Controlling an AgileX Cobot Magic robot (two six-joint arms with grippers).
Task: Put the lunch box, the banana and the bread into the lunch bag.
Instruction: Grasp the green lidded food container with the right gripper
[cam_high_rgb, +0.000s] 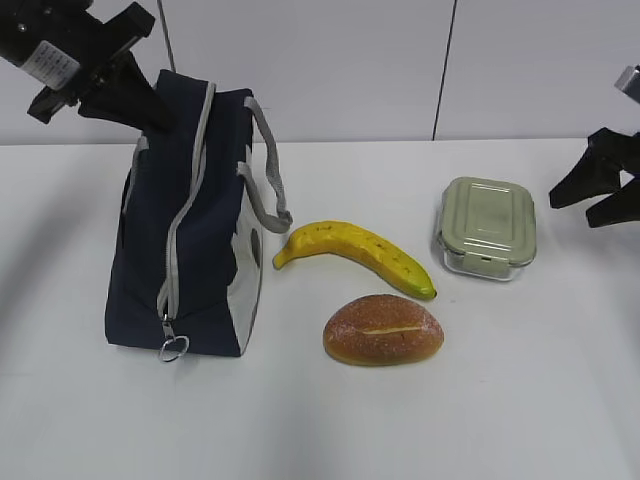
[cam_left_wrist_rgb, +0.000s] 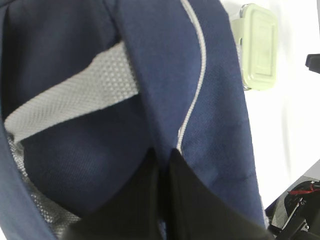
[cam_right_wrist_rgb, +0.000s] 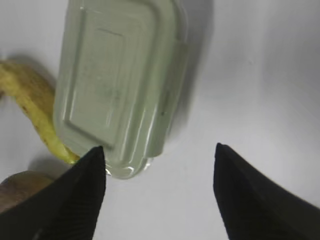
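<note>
Left wrist view: the left hand (cam_left_wrist_rgb: 165, 165) is pinching the lunch bag (cam_left_wrist_rgb: 200, 100) fabric; the right hand (cam_right_wrist_rgb: 159, 150) is hanging released beside the lunch box (cam_right_wrist_rgb: 120, 75).

right end effector (cam_right_wrist_rgb: 159, 155): fingers spread wide, hovering over white bench (cam_right_wrist_rgb: 260, 75) | lunch box (cam_right_wrist_rgb: 120, 80): just beyond left finger | banana (cam_right_wrist_rgb: 30, 107): left of lunch box | bread (cam_right_wrist_rgb: 17, 187): below banana, edge only

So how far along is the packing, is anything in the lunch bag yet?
Nothing packed. The left gripper is shut on the lunch bag fabric at its top; the zipper looks closed. The right gripper hangs open near the lunch box. Banana and bread lie on the table.
</note>
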